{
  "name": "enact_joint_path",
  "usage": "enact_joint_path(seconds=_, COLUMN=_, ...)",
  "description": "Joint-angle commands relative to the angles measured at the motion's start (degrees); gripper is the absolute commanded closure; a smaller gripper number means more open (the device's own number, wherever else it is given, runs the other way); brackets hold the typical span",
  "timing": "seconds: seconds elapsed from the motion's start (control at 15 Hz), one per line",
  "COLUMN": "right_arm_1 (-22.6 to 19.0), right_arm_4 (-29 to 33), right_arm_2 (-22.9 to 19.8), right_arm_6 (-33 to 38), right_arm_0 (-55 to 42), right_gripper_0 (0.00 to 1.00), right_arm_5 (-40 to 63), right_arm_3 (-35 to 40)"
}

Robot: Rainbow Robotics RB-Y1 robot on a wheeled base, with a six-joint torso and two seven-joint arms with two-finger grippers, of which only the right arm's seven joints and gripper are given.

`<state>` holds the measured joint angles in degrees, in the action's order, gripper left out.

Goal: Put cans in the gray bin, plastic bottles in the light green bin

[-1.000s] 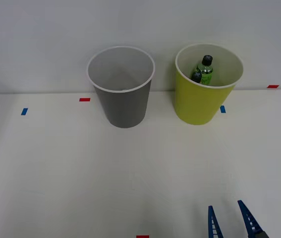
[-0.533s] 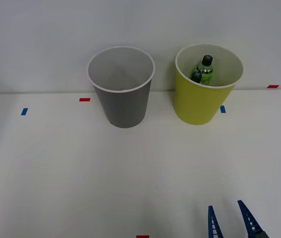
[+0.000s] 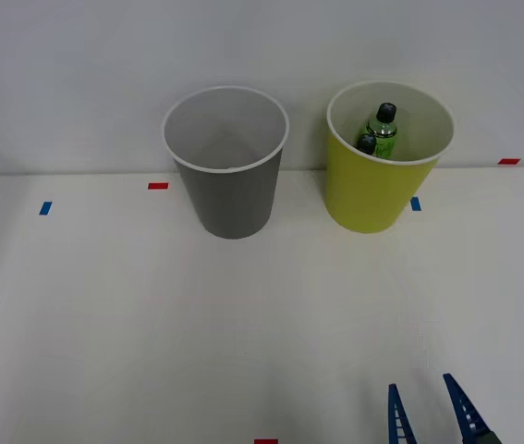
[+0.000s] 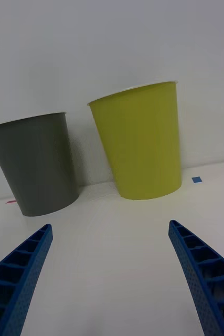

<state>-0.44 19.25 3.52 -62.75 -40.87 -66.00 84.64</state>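
- Right gripper (image 3: 428, 412) spread wide, holding nothing, low at the table's (image 3: 104, 324) near edge; bare tabletop between it and the light green bin (image 3: 372, 190).
- Two plastic bottles (image 3: 379, 129) inside that bin.
- One gray bin (image 3: 232, 199) stands just beside it.

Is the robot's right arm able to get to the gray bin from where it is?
Probably yes. The right gripper is open and holds nothing, and only bare table lies between it and the gray bin.

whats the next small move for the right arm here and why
Probably none beyond holding back at the table's near edge: the right gripper is open and holds nothing, both plastic bottles already sit in the light green bin, and no can lies on the table near the gray bin.
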Motion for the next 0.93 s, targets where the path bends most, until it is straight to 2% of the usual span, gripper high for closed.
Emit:
enact_joint_path(seconds=0.07, right_arm_1=0.00, right_arm_4=0.00, right_arm_2=0.00, right_arm_6=0.00, right_arm_0=0.00, right_gripper_0=0.24, right_arm_5=0.00, right_arm_3=0.00)
enact_joint_path(seconds=0.93, right_arm_1=0.00, right_arm_4=0.00, right_arm_2=0.00, right_arm_6=0.00, right_arm_0=0.00, right_gripper_0=0.25, right_arm_5=0.00, right_arm_3=0.00)
